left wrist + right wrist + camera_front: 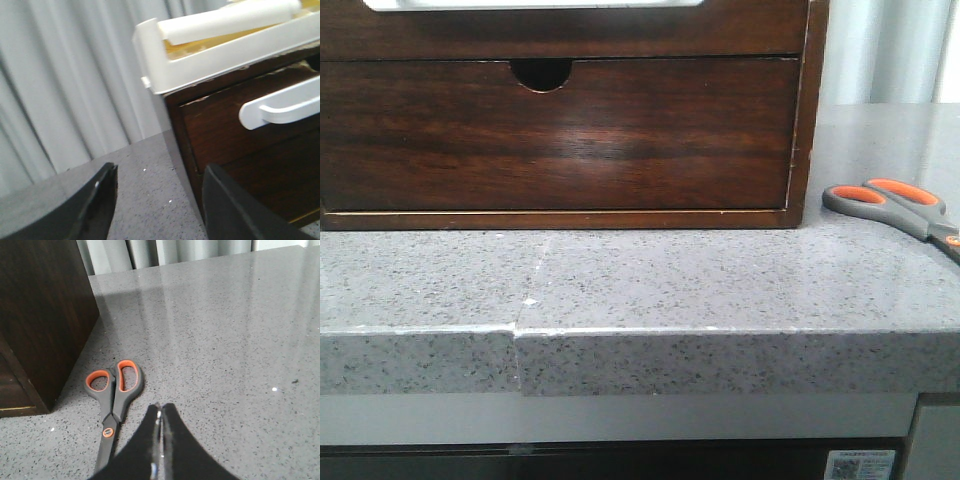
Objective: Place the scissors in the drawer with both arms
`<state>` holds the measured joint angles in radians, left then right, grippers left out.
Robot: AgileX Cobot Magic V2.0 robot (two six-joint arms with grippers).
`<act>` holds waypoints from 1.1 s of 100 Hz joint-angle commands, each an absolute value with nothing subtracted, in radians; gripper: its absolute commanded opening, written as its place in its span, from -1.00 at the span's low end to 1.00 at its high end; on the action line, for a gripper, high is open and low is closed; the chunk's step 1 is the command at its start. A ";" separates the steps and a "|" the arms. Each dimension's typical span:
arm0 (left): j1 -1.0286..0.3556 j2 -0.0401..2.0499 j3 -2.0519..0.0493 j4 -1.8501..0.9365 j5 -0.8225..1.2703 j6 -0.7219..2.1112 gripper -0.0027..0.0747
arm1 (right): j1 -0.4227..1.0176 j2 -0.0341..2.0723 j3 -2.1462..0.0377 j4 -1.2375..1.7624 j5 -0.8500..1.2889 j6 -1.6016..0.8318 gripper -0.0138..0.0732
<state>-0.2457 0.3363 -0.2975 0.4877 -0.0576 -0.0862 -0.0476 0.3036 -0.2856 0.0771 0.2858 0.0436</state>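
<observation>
From my front camera I have the drawer filling most of the frame, pushed flush into its dark wooden frame, with the half-round finger notch at 12 o'clock on its front edge. The speckled grey stone surface runs in front of it. The scissors lie flat on that surface at about 3 o'clock from the drawer, just beside the frame's right corner and apart from it, handles toward the frame and blades running off the picture's right edge.

My right wrist camera shows the right claw pressed shut with nothing between its tips, hovering over the surface just beside the scissors without touching them. Both orange-lined loops and the orange pivot dot are plain to see, and the blades are closed.

My left wrist camera shows the left claw spread wide and empty, its two dark fingers apart, near the left end of the wooden frame. A white tray sits on top of the frame, and a white handle crosses the dark wood below it. Pale curtains hang behind.
</observation>
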 commanded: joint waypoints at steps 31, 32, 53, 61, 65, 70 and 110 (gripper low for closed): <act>-0.414 0.680 -0.483 1.005 -0.192 -0.083 0.02 | -0.052 0.322 -0.322 0.070 0.211 0.040 -0.82; -0.415 0.686 -0.486 1.014 -0.192 -0.083 0.02 | -0.052 0.322 -0.322 0.070 0.211 0.040 -0.82; -0.453 0.834 -0.562 1.168 -0.238 -0.083 0.02 | -0.052 0.322 -0.322 0.070 0.211 0.040 -0.82; -0.476 0.880 -0.598 1.168 -0.238 -0.083 0.02 | -0.052 0.322 -0.322 0.070 0.211 0.040 -0.82; -0.489 0.899 -0.611 1.171 -0.238 -0.083 0.02 | -0.052 0.322 -0.322 0.070 0.211 0.040 -0.82; -0.503 0.918 -0.628 1.195 -0.238 -0.083 0.02 | -0.052 0.322 -0.322 0.070 0.211 0.040 -0.82; -0.534 1.094 -0.739 1.348 -0.153 -0.083 0.02 | -0.052 0.322 -0.322 0.070 0.209 0.040 -0.82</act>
